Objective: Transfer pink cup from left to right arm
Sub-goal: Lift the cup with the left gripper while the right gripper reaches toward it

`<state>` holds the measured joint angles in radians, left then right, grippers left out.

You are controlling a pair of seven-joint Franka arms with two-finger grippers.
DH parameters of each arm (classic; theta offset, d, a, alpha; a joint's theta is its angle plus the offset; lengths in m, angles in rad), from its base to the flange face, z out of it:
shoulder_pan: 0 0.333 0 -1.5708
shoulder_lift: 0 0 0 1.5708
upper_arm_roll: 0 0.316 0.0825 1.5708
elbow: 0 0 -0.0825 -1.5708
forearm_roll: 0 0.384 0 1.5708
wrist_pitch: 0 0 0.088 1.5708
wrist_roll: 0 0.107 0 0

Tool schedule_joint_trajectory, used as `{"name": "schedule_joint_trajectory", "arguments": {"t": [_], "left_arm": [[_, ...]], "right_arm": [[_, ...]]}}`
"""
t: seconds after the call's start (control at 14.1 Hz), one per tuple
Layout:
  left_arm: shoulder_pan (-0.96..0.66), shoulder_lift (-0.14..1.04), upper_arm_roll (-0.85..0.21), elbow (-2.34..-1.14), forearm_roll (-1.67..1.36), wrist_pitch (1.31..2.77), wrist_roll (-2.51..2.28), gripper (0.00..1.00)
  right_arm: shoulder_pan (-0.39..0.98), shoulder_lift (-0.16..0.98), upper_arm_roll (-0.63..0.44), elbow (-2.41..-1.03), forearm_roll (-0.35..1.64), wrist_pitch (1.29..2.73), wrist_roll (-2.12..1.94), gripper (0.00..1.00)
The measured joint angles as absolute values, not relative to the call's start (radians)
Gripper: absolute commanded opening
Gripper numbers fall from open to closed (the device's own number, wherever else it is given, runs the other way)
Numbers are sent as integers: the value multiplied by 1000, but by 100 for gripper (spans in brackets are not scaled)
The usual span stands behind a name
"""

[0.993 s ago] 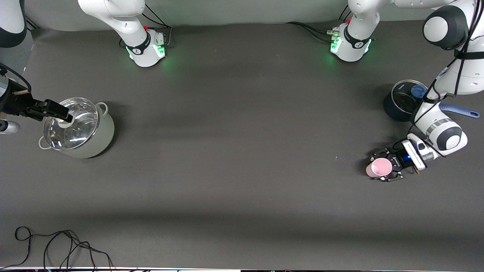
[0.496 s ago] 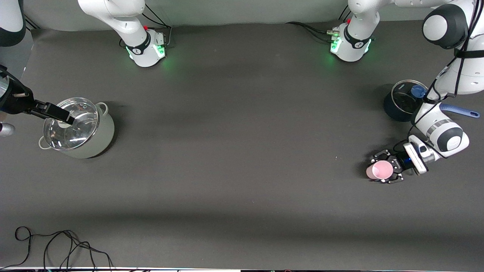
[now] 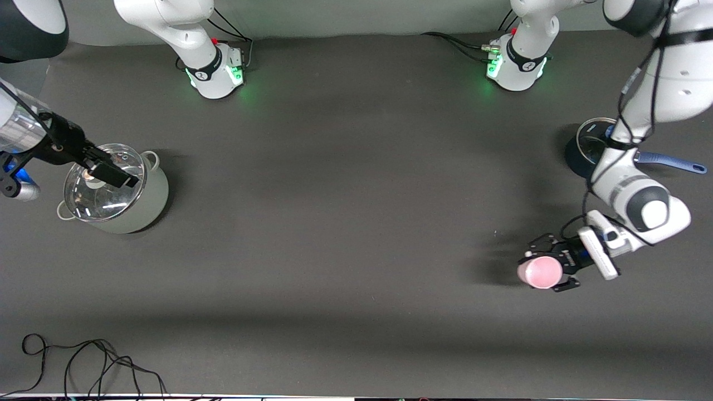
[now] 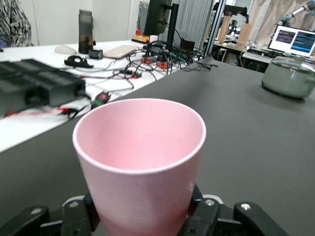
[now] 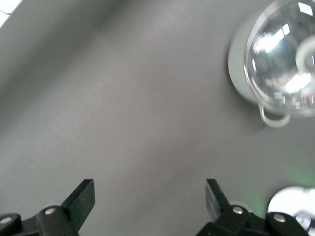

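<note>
The pink cup [image 3: 539, 272] is a small pale pink tumbler. My left gripper [image 3: 551, 264] is shut on its lower body and holds it in the air over the table at the left arm's end. In the left wrist view the cup [image 4: 140, 157] stands mouth up between the black fingers [image 4: 78, 216], and the left gripper [image 4: 142, 216] clamps its base. My right gripper [image 3: 114, 175] hangs open and empty over the glass lid [image 3: 103, 192] of a grey-green pot [image 3: 153, 203]. In the right wrist view the right gripper [image 5: 149, 196] has its fingers wide apart over bare mat.
A dark pot [image 3: 585, 150] with a blue handle [image 3: 674, 162] stands under the left arm. The grey-green pot also shows in both wrist views [image 5: 280, 64] [image 4: 290, 78]. A black cable [image 3: 83, 362] lies at the table edge nearest the front camera. The arm bases [image 3: 214, 69] [image 3: 518, 67] stand farthest from it.
My left gripper has lifted the pink cup off the mat and carried it toward the front camera. My right gripper has slid across the pot lid toward the table's middle.
</note>
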<state>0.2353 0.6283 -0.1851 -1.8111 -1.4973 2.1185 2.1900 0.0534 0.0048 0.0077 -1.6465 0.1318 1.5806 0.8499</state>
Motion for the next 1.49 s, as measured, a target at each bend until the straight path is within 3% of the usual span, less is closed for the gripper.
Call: {"name": "schedule_joint_trajectory", "arguments": {"t": [0.28,0.5,0.78,0.99,1.35,1.49], "left_arm": [[225,532,-358,-1904,-1559,2259,2140,34],[225,491,-524,-1914,-1571,2441,2065,33],[226,442,-621,-1915,-1574,2491,2053,33],[226,402,-753,-1915,-1575,2613,2052,33],[199,365,-968,-1873,-1575,2864,2039,33],[144,364,-1001,-1846,-1575,2945,2013,33]], "right_arm": [[56,14,7,-1647,166,1533,1077,100],[79,33,8,-1647,176,1512,1156,100],[100,51,9,-1647,176,1509,1218,100],[113,58,10,-1631,186,1509,1218,100],[245,123,17,-1533,273,1509,1350,100],[319,137,19,-1486,277,1509,1423,100]]}}
